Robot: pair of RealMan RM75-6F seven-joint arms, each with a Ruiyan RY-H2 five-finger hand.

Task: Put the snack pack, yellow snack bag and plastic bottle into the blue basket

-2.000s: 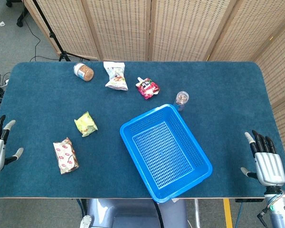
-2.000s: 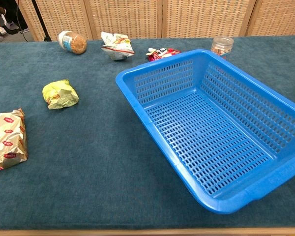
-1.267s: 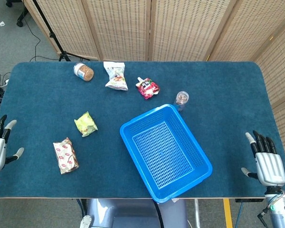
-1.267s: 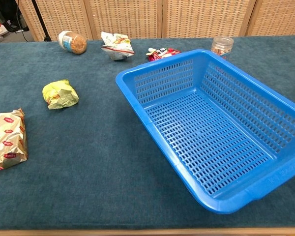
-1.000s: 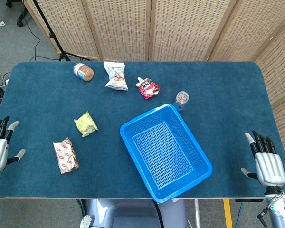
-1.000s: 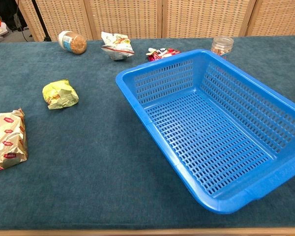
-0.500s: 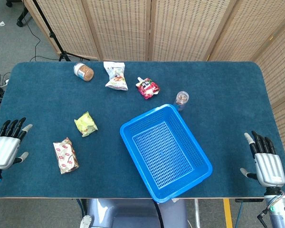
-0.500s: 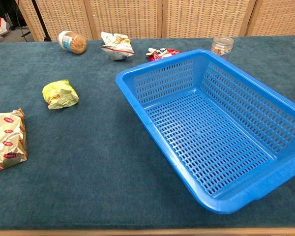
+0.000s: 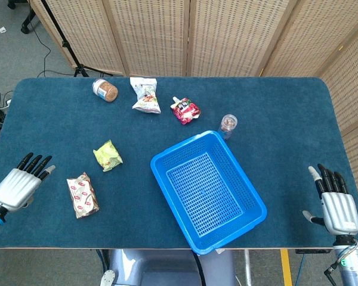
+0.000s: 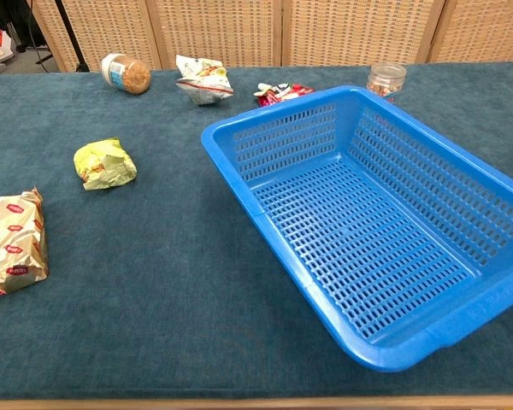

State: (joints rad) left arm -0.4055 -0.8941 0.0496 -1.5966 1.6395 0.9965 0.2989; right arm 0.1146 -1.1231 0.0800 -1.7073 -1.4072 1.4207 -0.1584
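Head view: perforated plastic blue basket (image 9: 208, 190) on blue felt; both robot hands (image 9: 17, 186) (image 9: 337, 208) splayed, holding nothing.

The left hand (image 9: 17, 186) hovers with fingers apart, holding nothing, the snack pack (image 9: 82, 195) just beside its fingertips. Beyond lies the yellow snack bag (image 9: 108, 155). The right hand (image 9: 336, 205) is spread, well apart from the blue basket (image 9: 250, 196).

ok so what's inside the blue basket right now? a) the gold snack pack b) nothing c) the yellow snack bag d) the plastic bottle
b, the blue basket shows only its bare mesh floor, while the yellow snack bag and gold snack pack lie on the table to its left and the plastic bottle stands behind its far rim.
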